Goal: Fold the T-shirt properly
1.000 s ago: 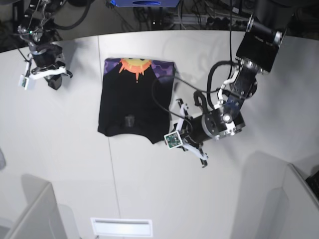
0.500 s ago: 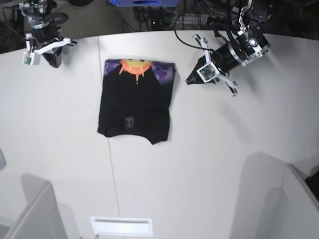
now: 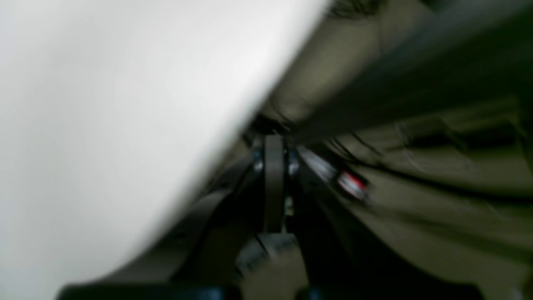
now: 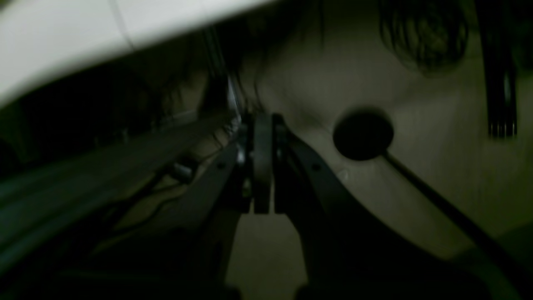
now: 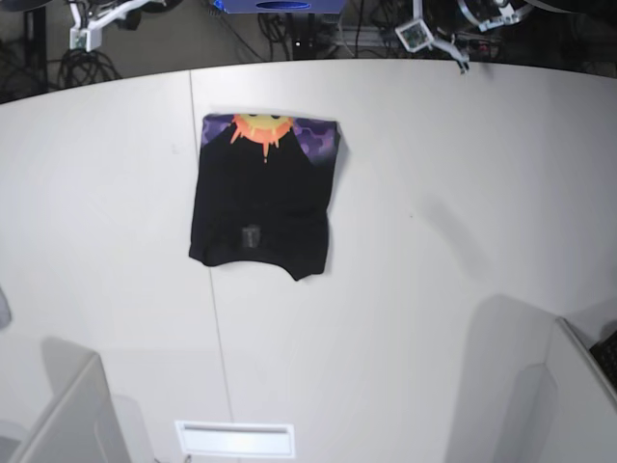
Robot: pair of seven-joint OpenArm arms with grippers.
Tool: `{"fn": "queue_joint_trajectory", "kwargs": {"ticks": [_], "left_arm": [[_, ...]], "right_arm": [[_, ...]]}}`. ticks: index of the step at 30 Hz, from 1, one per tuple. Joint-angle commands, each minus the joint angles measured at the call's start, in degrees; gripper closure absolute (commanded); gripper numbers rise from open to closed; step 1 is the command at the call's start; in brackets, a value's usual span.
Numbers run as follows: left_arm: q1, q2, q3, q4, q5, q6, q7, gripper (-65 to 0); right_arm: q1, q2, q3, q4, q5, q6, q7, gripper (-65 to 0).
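The T-shirt (image 5: 262, 198) lies folded into a black rectangle on the white table (image 5: 434, 222), left of the middle. The orange sun and purple print shows along its far edge, and a small label shows near the front. Both arms are pulled back past the table's far edge. My left gripper (image 5: 439, 39) is at the top right, and in the left wrist view it (image 3: 273, 166) is shut and empty beside the table edge (image 3: 125, 125). My right gripper (image 5: 96, 21) is at the top left, and in the right wrist view it (image 4: 262, 141) is shut and empty over the dark floor.
Grey partition panels stand at the front left (image 5: 67, 415) and front right (image 5: 540, 386). A white slot plate (image 5: 234, 439) sits at the front edge. Cables and equipment lie behind the table (image 5: 289, 29). A table seam (image 5: 214, 318) runs front to back.
Both arms have swung up and back off the table to beyond its far edge. The left arm came away from the shirt's right side. The shirt has stayed folded in place.
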Motion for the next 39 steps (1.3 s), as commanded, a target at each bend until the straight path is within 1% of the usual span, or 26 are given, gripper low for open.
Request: {"fn": "queue_joint_trajectory", "kwargs": {"ticks": [1,3,6,7,9,10,12,14,18,21,23,25,26,27,28,30,31,32,33,34,35,37,39], "left_arm": [[3.7,-1.1,-0.8,1.0,-0.8,-0.5,-1.0,0.0],[8.2,-1.4,-1.9,0.8,-0.9,-0.5,-1.0,0.0],[11.7,-1.4,-2.0,-0.8,-0.9,-0.5,-0.8,0.0],[12.0,-1.4,-1.6,-2.2,-0.9,0.0,-0.8,0.0],[11.8,-1.1,-1.5,-6.6,-0.9,3.7,-0.8,0.0],[10.7,-0.5,-1.5,-9.5,-0.9,5.2,-0.8,0.0],[7.0,1.8,0.0,-15.6,-0.9,6.3,-0.7,0.0],[3.0,3.7,0.9,-23.5,-0.9,6.3,-0.7,0.0],[-5.5,8.7,1.2,-39.5,-0.5,6.3,-0.7,0.0],[-11.2,11.8,1.4,-49.4,-0.4,6.4,-0.9,0.0],[-14.8,13.5,1.4,-55.3,-0.4,6.6,-1.0,0.0],[-19.9,16.1,1.1,-63.9,-0.4,6.6,-1.2,0.0],[-22.1,17.1,1.1,-68.4,-0.4,6.7,-1.9,0.0],[-25.0,18.0,1.5,-74.2,-0.3,7.4,-4.4,0.0],[-27.9,18.7,1.6,-81.1,-0.3,9.0,-8.2,0.0],[-33.4,19.5,1.6,-94.0,-0.3,13.0,-15.9,0.0],[-36.6,19.9,1.6,-101.3,-0.3,15.4,-20.8,0.0],[-39.4,20.0,1.6,-107.6,-0.3,17.6,-25.6,0.0],[-41.3,20.2,1.6,-111.7,-0.2,19.1,-29.3,0.0],[-42.8,20.2,1.6,-111.8,-0.2,20.6,-33.2,0.0],[-43.1,20.2,1.6,-111.8,-0.2,21.8,-35.3,0.0],[-43.1,20.2,1.6,-111.8,-0.2,22.9,-36.7,0.0],[-42.2,19.9,1.6,-109.4,-0.2,23.0,-36.8,0.0]], "right_arm": [[-0.9,0.2,0.3,0.7,0.5,0.4,-2.1,0.0],[-0.7,0.3,0.3,0.6,0.4,0.4,-8.3,0.0],[1.2,0.4,0.2,-1.1,0.3,0.4,-15.3,0.0],[2.1,0.5,0.1,-2.9,0.2,0.4,-16.7,0.0],[5.0,1.8,0.0,-7.9,0.1,0.4,-18.8,0.0],[6.9,2.7,-1.2,-11.8,-0.6,0.4,-19.1,0.0],[10.3,4.7,-4.8,-19.3,-2.8,0.5,-17.8,0.0],[13.9,6.4,-9.6,-28.2,-5.7,0.6,-14.1,0.0],[21.2,8.9,-20.3,-46.2,-10.6,0.7,-2.9,0.0],[27.9,9.5,-27.7,-61.5,-13.4,0.7,6.3,0.0],[32.7,9.8,-31.3,-73.0,-15.4,0.7,11.7,0.0],[38.8,9.3,-34.7,-88.1,-15.9,0.7,21.0,0.0],[40.9,8.8,-35.9,-93.7,-15.9,0.7,25.8,0.0],[42.9,7.7,-37.2,-99.5,-15.9,0.7,31.6,0.0],[44.6,7.0,-38.8,-103.8,-15.9,0.7,37.7,0.0],[46.2,6.0,-41.9,-108.2,-16.0,0.4,46.0,0.0],[46.6,5.3,-43.7,-109.1,-16.0,0.3,49.5,0.0],[46.8,4.7,-45.3,-109.3,-16.0,0.2,51.5,0.0],[47.0,4.4,-46.1,-109.3,-15.9,0.2,52.0,0.0],[47.9,4.0,-46.4,-109.3,-15.9,0.2,52.0,0.0],[48.2,3.3,-45.8,-109.3,-15.8,0.2,52.0,0.0],[48.3,2.3,-44.1,-109.3,-15.8,0.2,52.0,0.0],[47.9,1.1,-40.9,-109.3,-15.8,0.2,52.0,0.0]]}}
